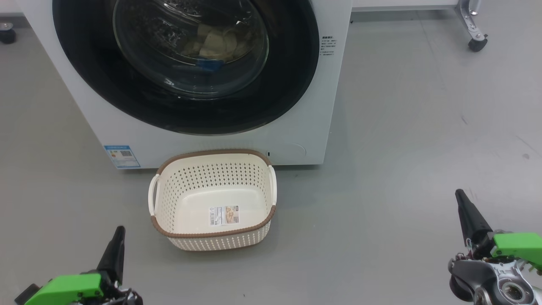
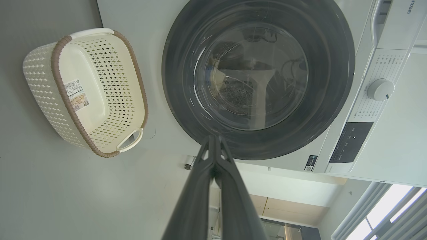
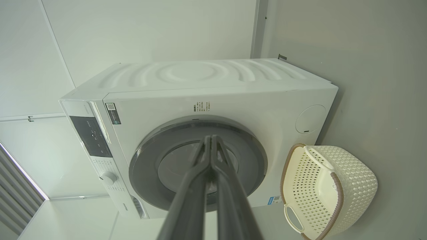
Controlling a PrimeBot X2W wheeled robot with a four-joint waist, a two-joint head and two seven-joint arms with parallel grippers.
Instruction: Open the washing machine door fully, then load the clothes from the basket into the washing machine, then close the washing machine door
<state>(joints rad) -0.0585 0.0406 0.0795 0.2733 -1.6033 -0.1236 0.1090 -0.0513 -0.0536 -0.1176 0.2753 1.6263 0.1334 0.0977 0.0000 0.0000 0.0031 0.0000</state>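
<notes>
Left pincer [image 1: 120, 229], right pincer [image 1: 458, 193], both pinched empty, bare floor [image 1: 372, 220] between them and basket [image 1: 214, 151].

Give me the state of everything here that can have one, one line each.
door: shut.
clothes: inside the washer, behind the door.
basket: upright on the floor, empty apart from its label.
left gripper: shut, holding nothing.
right gripper: shut, holding nothing.
</notes>
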